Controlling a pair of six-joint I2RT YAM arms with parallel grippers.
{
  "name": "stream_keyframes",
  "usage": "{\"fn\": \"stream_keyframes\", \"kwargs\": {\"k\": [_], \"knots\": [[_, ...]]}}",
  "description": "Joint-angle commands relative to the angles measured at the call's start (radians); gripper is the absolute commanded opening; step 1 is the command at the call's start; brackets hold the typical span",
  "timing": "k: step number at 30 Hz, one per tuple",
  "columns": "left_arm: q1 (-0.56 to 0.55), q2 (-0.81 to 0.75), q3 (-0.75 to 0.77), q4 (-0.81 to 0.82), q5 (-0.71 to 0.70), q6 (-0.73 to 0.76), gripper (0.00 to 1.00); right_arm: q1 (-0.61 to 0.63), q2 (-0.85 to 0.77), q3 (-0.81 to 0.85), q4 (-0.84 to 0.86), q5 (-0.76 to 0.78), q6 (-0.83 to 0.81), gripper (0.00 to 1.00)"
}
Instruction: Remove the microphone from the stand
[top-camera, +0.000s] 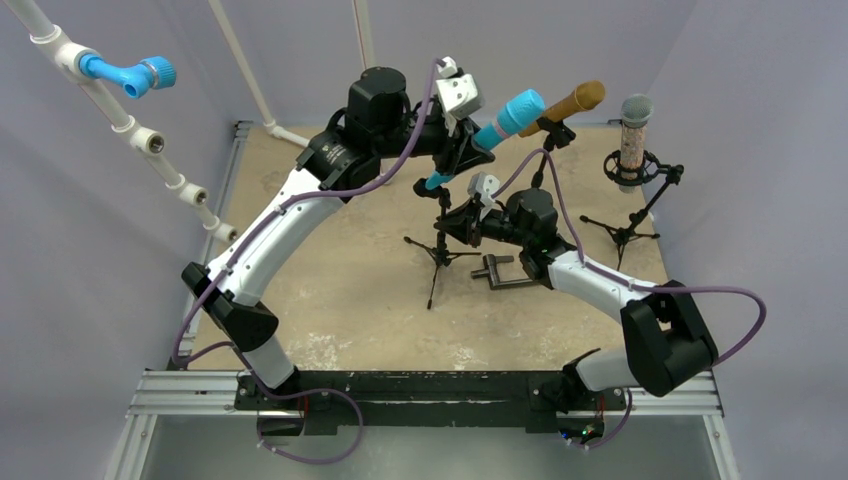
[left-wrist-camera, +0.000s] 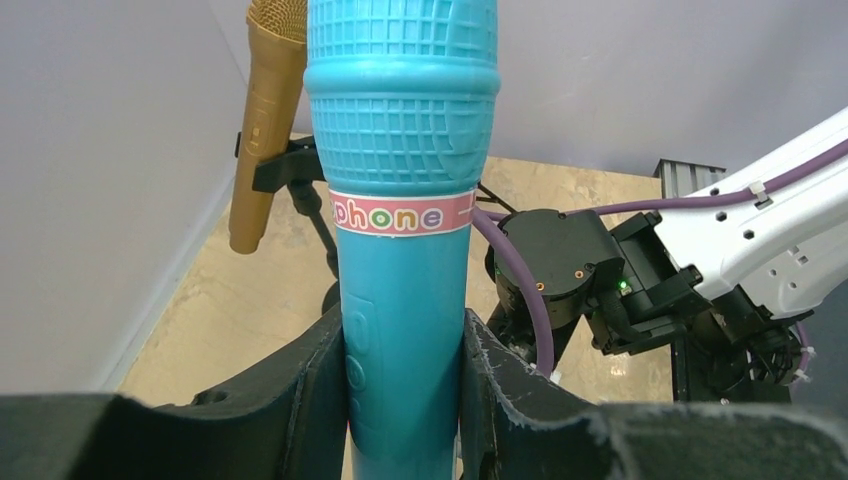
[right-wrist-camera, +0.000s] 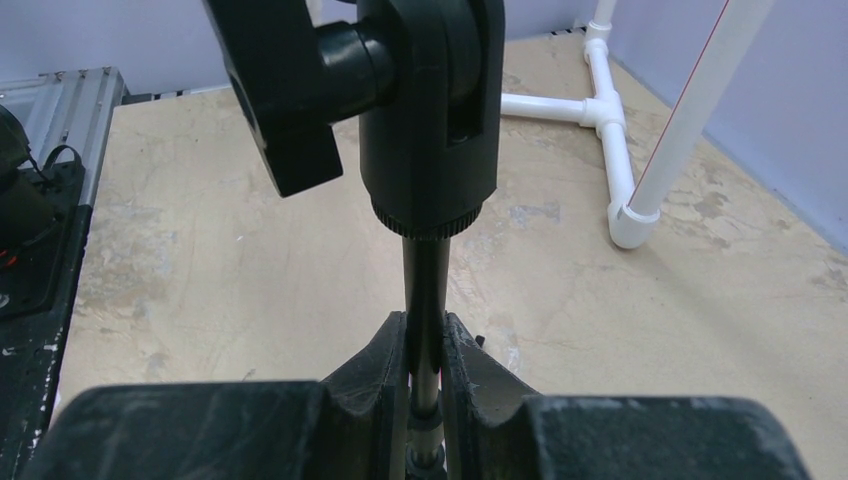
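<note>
Left claw (left-wrist-camera: 405, 365) clamped around tilted turquoise microphone (left-wrist-camera: 400, 130) (tail seemingly near stand (right-wrist-camera: 430, 130) head), right claw (right-wrist-camera: 427, 350) pinching stand's pole.

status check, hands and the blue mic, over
Left hand shut on blue microphone. Right hand shut on stand pole. Microphone's tail near stand top, release unclear. Gold microphone close beside.

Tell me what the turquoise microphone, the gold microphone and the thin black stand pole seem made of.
The turquoise microphone looks like glossy moulded plastic; its grille is moulded in the same colour, likely a toy. The gold microphone has a satin gold body, metal or plastic unclear, and a fine mesh head. The thin black stand pole is probably metal, smooth with a slight sheen.
</note>
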Motion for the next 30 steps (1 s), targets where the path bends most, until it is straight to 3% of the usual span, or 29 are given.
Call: {"fn": "stream_keyframes", "kwargs": {"k": [1, 7, 11, 22, 30], "knots": [[-0.014, -0.031, 0.077, 0.015, -0.034, -0.01, 0.0, 0.009, 0.039, -0.023, -0.138, 0.02, -0.031, 0.0], [0.013, -0.095, 0.12, -0.061, -0.184, 0.051, 0.0, 0.009, 0.037, -0.014, -0.158, 0.018, -0.052, 0.0], [0.084, -0.182, 0.041, -0.09, -0.282, 0.031, 0.0, 0.008, 0.019, -0.017, -0.166, 0.018, -0.069, 0.0], [0.398, -0.457, -0.521, -0.038, -0.453, -0.243, 0.0, 0.008, 0.006, -0.014, -0.178, 0.006, -0.097, 0.0], [0.472, -0.465, -0.836, 0.041, -0.5, -0.346, 0.0, 0.007, -0.001, -0.013, -0.179, 0.0, -0.097, 0.0]]}}
